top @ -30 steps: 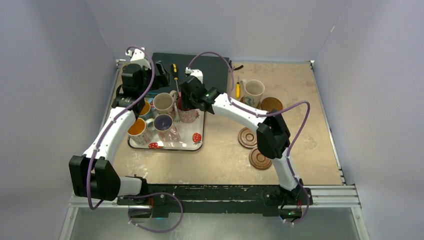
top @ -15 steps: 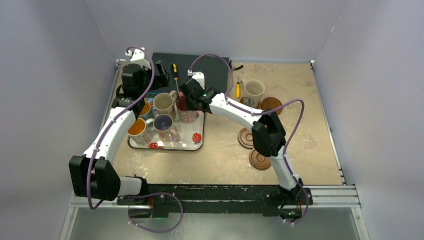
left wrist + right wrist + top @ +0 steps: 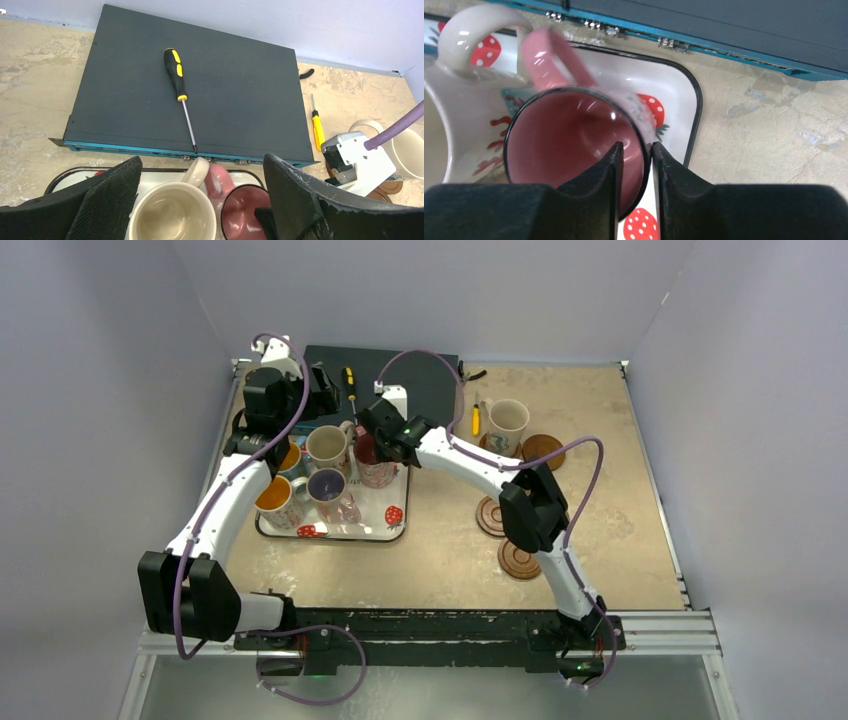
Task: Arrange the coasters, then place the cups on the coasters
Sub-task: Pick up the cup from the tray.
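Observation:
The red-pink cup (image 3: 574, 145) stands at the back right of the strawberry-print tray (image 3: 395, 525). My right gripper (image 3: 636, 155) is closing on its right wall, one finger inside and one outside. On the tray also stand a cream cup (image 3: 172, 215), a purple-inside cup (image 3: 326, 485) and two orange-inside cups (image 3: 275, 495). My left gripper (image 3: 200, 200) hangs wide open above the cream cup, holding nothing. Another cream cup (image 3: 505, 423) stands at the back beside a coaster (image 3: 543, 448). Two more coasters (image 3: 492, 516) (image 3: 519, 560) lie partly under my right arm.
A dark flat box (image 3: 400, 375) lies at the back with a black-and-yellow screwdriver (image 3: 175, 70) on it. A small yellow screwdriver (image 3: 475, 420) lies next to the back cream cup. The right arm (image 3: 525, 505) arches over the table's middle.
My right gripper has moved a little left and down onto the red-pink cup, and its jaws have narrowed around the rim. The left arm has not moved.

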Robot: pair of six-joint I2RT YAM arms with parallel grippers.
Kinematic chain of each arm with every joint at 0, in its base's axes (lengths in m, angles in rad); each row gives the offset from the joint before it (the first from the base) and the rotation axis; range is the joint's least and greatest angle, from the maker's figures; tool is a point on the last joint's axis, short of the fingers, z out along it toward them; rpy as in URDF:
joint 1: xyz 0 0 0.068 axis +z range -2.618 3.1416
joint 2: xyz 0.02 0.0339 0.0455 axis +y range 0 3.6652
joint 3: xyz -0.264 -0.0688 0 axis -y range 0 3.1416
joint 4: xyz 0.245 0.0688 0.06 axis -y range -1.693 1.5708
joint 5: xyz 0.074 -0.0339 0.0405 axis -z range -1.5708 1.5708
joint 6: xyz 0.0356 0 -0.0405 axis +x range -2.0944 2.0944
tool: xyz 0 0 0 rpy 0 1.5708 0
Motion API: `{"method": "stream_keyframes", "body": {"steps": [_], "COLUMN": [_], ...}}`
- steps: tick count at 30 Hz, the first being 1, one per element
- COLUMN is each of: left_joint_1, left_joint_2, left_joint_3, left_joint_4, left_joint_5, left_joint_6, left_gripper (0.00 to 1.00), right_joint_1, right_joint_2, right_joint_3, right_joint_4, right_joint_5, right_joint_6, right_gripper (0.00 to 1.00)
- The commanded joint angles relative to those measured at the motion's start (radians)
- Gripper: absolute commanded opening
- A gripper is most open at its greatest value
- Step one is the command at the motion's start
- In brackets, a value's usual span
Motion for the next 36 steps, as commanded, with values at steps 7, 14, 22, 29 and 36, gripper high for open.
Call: {"method": "stream_keyframes", "body": {"steps": [7, 14, 22, 29, 36], "left_joint_1": [0.007, 0.008, 0.009, 0.009, 0.008], "left_joint_2": [-0.011, -0.013, -0.07, -0.088, -0.1], "left_joint_3": [0.03, 0.029, -0.005, -0.017, -0.031], "left_joint_4": [0.022, 0.022, 0.054, 0.068, 0.071], "left_joint_5": [0.007, -0.003, -0.071, -0.083, -0.083], "left_joint_6": [-0.009, -0.01, -0.009, -0.011, -0.021], "left_gripper": [0.87, 0.86, 0.85, 0.85, 0.84], "right_joint_1": [-0.004, -0.004, -0.009, -0.05, -0.271], "right_joint_2": [0.021, -0.056, -0.283, -0.548, -0.827], "right_joint_3": [0.073, 0.059, -0.048, -0.134, -0.3], "right_joint_4": [-0.058, -0.083, -0.1, -0.192, -0.127], "right_joint_5": [0.05, 0.093, 0.098, 0.217, 0.175], "right_joint_6": [0.02, 0.036, 0.029, 0.016, -0.087], "right_gripper": [0.11, 0.0, 0.0, 0.0, 0.0]}}
